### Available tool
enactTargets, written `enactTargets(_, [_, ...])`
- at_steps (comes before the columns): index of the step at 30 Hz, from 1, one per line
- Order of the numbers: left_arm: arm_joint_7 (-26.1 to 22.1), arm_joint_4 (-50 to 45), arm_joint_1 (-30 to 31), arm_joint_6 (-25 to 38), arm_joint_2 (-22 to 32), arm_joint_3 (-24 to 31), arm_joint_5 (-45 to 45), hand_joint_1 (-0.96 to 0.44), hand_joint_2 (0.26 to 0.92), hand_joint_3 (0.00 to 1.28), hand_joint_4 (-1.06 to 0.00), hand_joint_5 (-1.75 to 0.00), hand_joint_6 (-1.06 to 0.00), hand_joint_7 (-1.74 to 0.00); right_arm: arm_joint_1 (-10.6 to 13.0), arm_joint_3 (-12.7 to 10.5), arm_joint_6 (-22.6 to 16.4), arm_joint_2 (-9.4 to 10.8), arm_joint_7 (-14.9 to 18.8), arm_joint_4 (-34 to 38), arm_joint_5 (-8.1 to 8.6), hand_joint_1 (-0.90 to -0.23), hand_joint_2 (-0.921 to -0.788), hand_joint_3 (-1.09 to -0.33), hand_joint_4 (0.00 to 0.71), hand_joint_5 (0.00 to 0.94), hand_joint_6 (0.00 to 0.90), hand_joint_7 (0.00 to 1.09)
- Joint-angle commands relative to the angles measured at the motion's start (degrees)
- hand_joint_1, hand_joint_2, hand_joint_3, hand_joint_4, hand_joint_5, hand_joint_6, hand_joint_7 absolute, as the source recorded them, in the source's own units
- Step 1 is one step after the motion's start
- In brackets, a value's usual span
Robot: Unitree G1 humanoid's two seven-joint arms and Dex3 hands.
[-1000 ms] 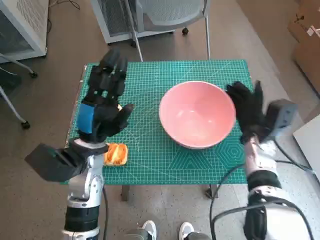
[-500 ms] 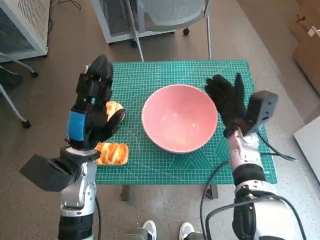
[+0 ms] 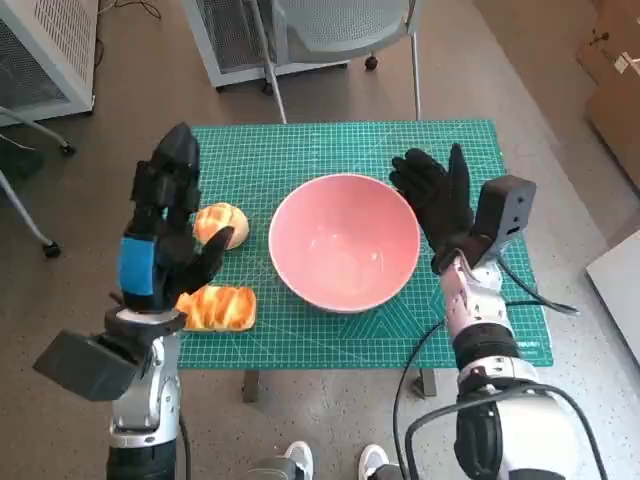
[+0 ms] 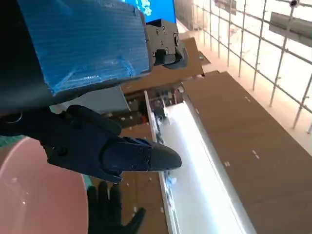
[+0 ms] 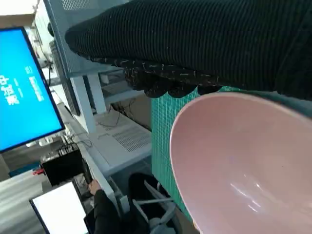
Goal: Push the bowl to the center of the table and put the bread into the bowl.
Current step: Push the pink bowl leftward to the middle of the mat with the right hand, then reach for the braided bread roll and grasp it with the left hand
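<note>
- The pink bowl (image 3: 344,241) sits on the green cutting mat (image 3: 300,150) that covers the tabletop, near the middle of it, upright and with nothing inside; my right wrist view shows its pink rim and inner wall close below my glove
- My right hand (image 3: 436,195) in its black knitted glove stands just beside the bowl on its right side, the fingers (image 3: 458,170) spread and pointing away from me, holding nothing; whether the palm touches the bowl's rim I cannot tell from the head view
- My left hand (image 3: 160,235), black with blue tape over its back, is raised above the left part of the tabletop; its fingers (image 3: 172,165) are stretched out and apart, the thumb reaching towards the bowl, and nothing is held in them
- The bread lies left of the bowl, in two pieces: a round bun (image 3: 218,222) just beside my left thumb, partly hidden by that hand, and a longer glazed loaf (image 3: 218,307) nearer the front edge of the mat; both lie on the mat, outside the bowl, apart from its rim
- In my left wrist view the bowl's pink side shows at one corner (image 4: 34,195), with my gloved right hand (image 4: 109,214) dark beyond it
- Behind the tabletop stands a chair (image 3: 340,25) with metal legs; a white cabinet (image 3: 45,45) is off to the far left on the floor; a cardboard box (image 3: 615,60) sits at the far right
- In the right wrist view a blue screen (image 5: 24,87) glows, and a person's hand and dark sleeve (image 5: 100,202) show below it
</note>
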Motion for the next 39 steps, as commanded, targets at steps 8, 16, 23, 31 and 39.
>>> enactTargets(8, [0.65, -2.11, 1.34, -1.37, 0.89, 1.38, -0.41, -0.64, 0.921, 0.28, -0.07, -0.01, 0.0, -0.48, -3.13, 0.57, -10.15, -1.86, 5.43, -3.77, 0.49, -0.56, -0.921, -0.839, 0.221, 0.002, 0.331, 0.01])
enactTargets(16, [-0.01, -2.59, 0.37, -0.54, 2.16, 1.84, -0.73, -0.65, 0.921, 0.28, -0.07, -0.01, 0.0, -0.48, -3.53, -2.66, -21.53, -3.43, 18.67, -9.6, 7.48, -0.591, -0.921, -0.788, 0.237, 0.013, 0.351, 0.02])
enactTargets(23, [-1.73, -5.02, 1.64, 0.2, 6.08, 2.29, 1.09, -0.64, 0.921, 0.27, -0.07, -0.01, 0.0, -0.46, -2.75, -4.09, -24.77, -2.95, 28.85, -13.07, 13.77, -0.619, -0.921, -0.741, 0.253, 0.013, 0.374, 0.03])
enactTargets(31, [-8.94, -22.11, 7.76, 18.79, 21.28, 4.52, 12.25, -0.52, 0.83, 0.07, -0.06, -0.01, 0.0, -0.42, -0.7, -3.8, -24.79, -3.39, 33.39, -17.59, 16.52, -0.656, -0.921, -0.683, 0.252, 0.006, 0.359, 0.01])
enactTargets(39, [-15.78, -33.51, 10.27, 38.37, 30.16, 2.46, 18.97, -0.27, 0.724, 0.0, -0.13, 0.0, -0.16, -0.24, 0.25, -3.44, -25.69, -3.73, 32.45, -18.98, 16.56, -0.674, -0.921, -0.648, 0.251, 0.003, 0.361, 0.01])
